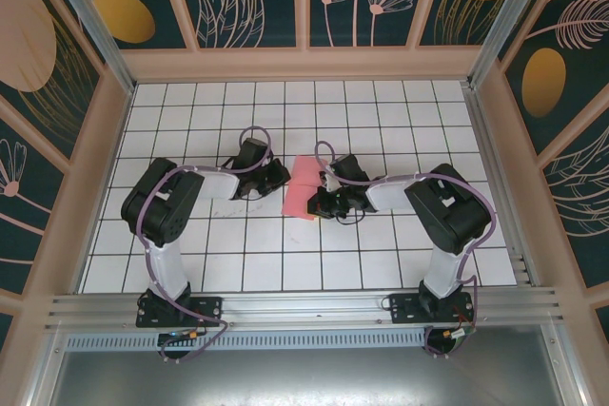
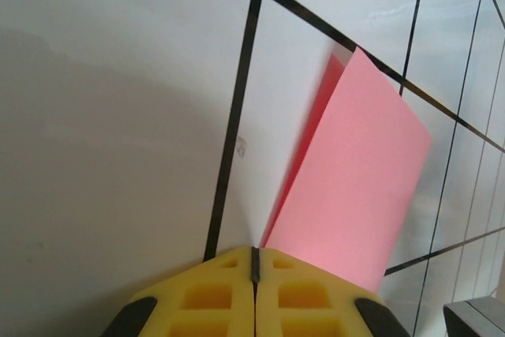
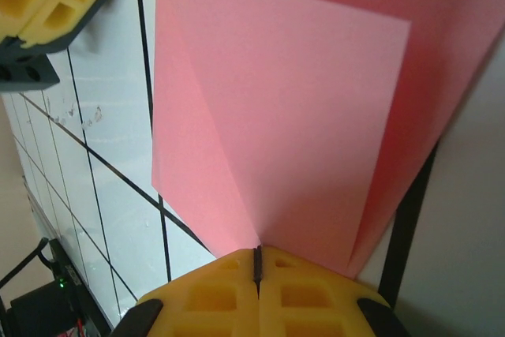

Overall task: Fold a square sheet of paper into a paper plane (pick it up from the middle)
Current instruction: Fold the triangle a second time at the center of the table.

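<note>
Two layers of the thin salmon-pink square sheet of paper [image 3: 276,116] fan out from the shut yellow fingers of the right gripper [image 3: 256,262], apparently pinched there. Opposite, the left gripper [image 2: 254,256] has its fingers together at the sheet's edge; whether it grips is unclear. The paper is featherlight, floppy and easily creased, so I would pinch it gently near the edges.

Left gripper [image 1: 282,178], right gripper [image 1: 321,203] flank sheet [image 1: 300,187]; elsewhere free.

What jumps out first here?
The salmon-pink sheet of paper, folded and lifting partly off the white gridded table, sits at its middle. The yellow fingers of the right gripper are shut on it, the sheet fanning up from them. The left gripper sits close at its other side.
</note>
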You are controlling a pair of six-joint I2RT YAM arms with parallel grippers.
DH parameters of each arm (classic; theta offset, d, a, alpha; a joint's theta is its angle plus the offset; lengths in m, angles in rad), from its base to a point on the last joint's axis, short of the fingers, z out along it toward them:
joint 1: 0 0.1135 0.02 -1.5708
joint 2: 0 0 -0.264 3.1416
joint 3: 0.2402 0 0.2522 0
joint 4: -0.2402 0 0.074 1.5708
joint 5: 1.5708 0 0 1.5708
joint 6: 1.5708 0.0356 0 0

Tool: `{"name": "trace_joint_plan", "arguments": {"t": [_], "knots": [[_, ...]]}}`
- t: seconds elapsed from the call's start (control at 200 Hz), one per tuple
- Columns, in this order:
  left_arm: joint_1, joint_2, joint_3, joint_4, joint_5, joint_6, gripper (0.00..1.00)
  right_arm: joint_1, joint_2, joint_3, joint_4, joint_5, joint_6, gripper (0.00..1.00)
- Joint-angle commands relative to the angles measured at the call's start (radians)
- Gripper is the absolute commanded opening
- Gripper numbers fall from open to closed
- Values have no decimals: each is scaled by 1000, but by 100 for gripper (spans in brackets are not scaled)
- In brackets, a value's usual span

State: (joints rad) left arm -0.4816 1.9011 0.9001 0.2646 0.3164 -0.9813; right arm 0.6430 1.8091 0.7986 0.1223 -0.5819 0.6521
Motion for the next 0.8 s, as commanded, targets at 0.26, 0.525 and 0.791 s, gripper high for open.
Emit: {"name": "trace_joint_plan", "arguments": {"t": [0.26,0.525,0.791], "knots": [[-8,-229,-152,114,78,-30,10,-12,1,-8,-234,4,-177,0],[-76,-105,-134,190,142,-34,9,-23,-9,21,-253,40,-169,0],[-75,17,-47,83,64,-8,6,-29,-34,60,-266,22,-153,0]]}}
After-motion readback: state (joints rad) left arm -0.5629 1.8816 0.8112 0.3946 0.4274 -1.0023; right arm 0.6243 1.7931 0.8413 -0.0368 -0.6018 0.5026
